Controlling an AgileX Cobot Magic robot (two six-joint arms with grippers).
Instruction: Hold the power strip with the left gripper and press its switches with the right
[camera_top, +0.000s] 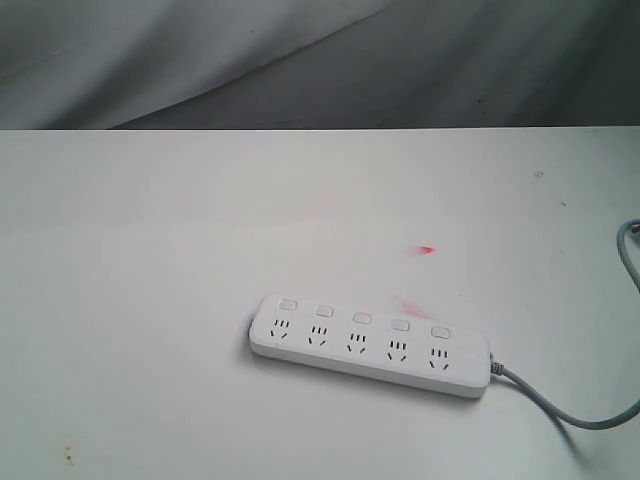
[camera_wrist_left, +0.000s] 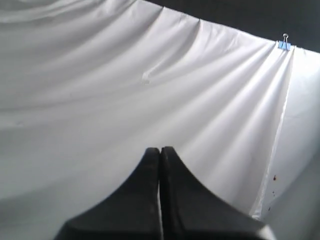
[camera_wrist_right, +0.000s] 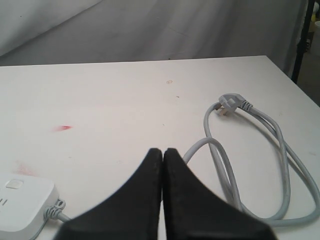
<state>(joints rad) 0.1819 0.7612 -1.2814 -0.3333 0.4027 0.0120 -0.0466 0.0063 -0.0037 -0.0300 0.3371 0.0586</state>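
Right wrist view — right gripper (camera_wrist_right: 162, 151) pinched shut, empty, fit for poking switches (camera_top: 362, 318); power strip (camera_wrist_right: 22, 200) flat beside it, cord (camera_wrist_right: 260, 150) ahead. Left gripper (camera_wrist_left: 160, 150) shut too, facing cloth (camera_wrist_left: 125, 90).

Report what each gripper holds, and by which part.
Nothing is held. The black two-fingered left gripper and the black right gripper are both shut on nothing; the long white plastic power strip lies untouched on the white table.
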